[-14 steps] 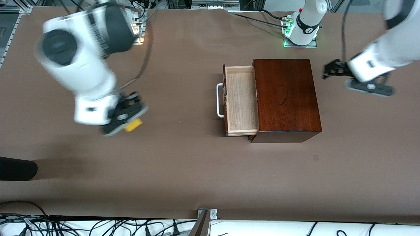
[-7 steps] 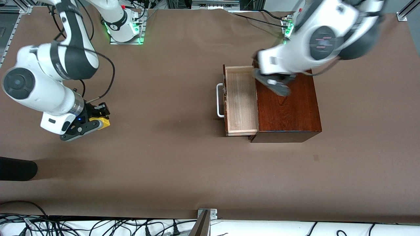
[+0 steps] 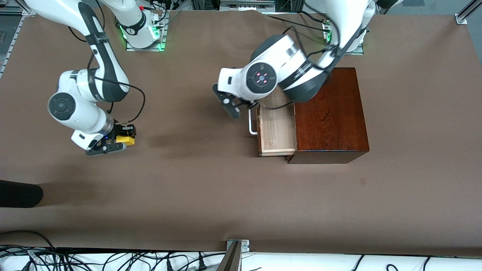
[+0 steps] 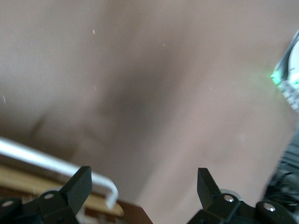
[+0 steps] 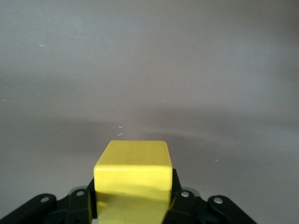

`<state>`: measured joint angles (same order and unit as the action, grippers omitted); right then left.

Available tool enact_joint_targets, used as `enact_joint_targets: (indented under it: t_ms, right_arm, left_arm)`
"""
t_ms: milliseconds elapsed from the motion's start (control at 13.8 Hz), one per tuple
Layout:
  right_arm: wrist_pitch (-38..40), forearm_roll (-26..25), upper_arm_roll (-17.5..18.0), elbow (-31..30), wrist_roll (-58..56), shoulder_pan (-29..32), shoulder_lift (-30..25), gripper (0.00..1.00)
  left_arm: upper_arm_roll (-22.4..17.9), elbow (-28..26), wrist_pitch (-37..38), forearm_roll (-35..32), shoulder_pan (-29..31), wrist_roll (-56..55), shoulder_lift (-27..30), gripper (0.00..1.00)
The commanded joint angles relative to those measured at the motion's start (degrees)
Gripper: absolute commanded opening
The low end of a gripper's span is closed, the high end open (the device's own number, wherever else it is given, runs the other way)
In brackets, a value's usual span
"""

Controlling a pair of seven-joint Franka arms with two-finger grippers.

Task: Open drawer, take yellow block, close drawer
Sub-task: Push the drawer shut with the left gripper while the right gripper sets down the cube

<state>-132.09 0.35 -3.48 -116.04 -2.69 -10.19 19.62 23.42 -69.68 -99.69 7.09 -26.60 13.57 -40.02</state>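
Observation:
The drawer [image 3: 278,130] stands pulled out of the dark mahogany box [image 3: 329,113], its pale wood tray showing no contents. Its white handle [image 3: 252,122] faces the right arm's end of the table. My left gripper [image 3: 229,105] is open and hangs just in front of the handle, beside its farther end. In the left wrist view the handle [image 4: 56,165] passes close by one finger [image 4: 77,186], with nothing between the fingers. My right gripper [image 3: 116,141] is shut on the yellow block [image 3: 126,140], low over the table toward the right arm's end. The block [image 5: 133,170] shows at the bottom middle of the right wrist view.
A black rounded object [image 3: 19,194] lies at the table's edge toward the right arm's end. Cables and a metal bracket [image 3: 237,244] run along the near edge. The arm bases [image 3: 141,28] stand at the farthest edge.
My left arm has swung from over the box's top across the drawer to in front of its handle. My right gripper, still holding the yellow block, has come down closer to the table.

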Motion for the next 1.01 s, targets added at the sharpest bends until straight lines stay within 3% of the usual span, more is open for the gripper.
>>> enact_joint_targets:
  t_ms: [0, 145, 362, 579, 651, 723, 796, 940]
  right_arm:
    - [-5.6, 1.1, 1.1, -4.4, 2.4, 1.3, 0.2, 0.00]
    - [-9.4, 1.1, 1.1, -5.9, 5.2, 1.3, 2.1, 0.00]
    - [-14.1, 1.1, 1.2, -8.6, 6.6, 1.3, 3.9, 0.00]
    - [-18.6, 1.1, 1.2, -11.0, 6.6, 1.3, 5.2, 0.00]
    - [-18.5, 1.1, 1.1, -10.9, 6.2, 1.3, 5.1, 0.09]
    - [-18.4, 1.1, 1.1, -10.7, 5.9, 1.3, 4.8, 0.62]
    - [-18.2, 1.0, 1.1, -10.3, 5.2, 1.3, 4.1, 1.00]
    - [-16.5, 0.8, 1.0, -9.1, 5.0, 1.3, 0.7, 1.00]
  left_arm:
    - [-0.4, -1.3, -6.4, -8.5, -4.1, 9.4, -0.8, 1.00]
    - [-0.4, -2.7, -8.6, -13.9, -5.1, 14.7, -2.6, 1.00]
    - [-0.4, -6.1, -8.1, -15.4, -5.0, 19.0, -3.4, 1.00]
    - [-0.7, -7.0, -1.9, -16.0, -2.0, 22.8, -3.0, 1.00]
    - [-0.7, -7.0, -0.3, -17.3, -1.1, 22.9, -2.8, 1.00]
    - [-0.7, -6.9, 2.5, -18.5, -0.9, 22.8, -2.6, 1.00]
    - [-0.7, -6.8, 5.2, -20.4, -0.9, 22.8, -2.3, 1.00]
    - [-0.7, -6.8, 9.8, -23.5, -0.8, 22.8, -2.3, 1.00]
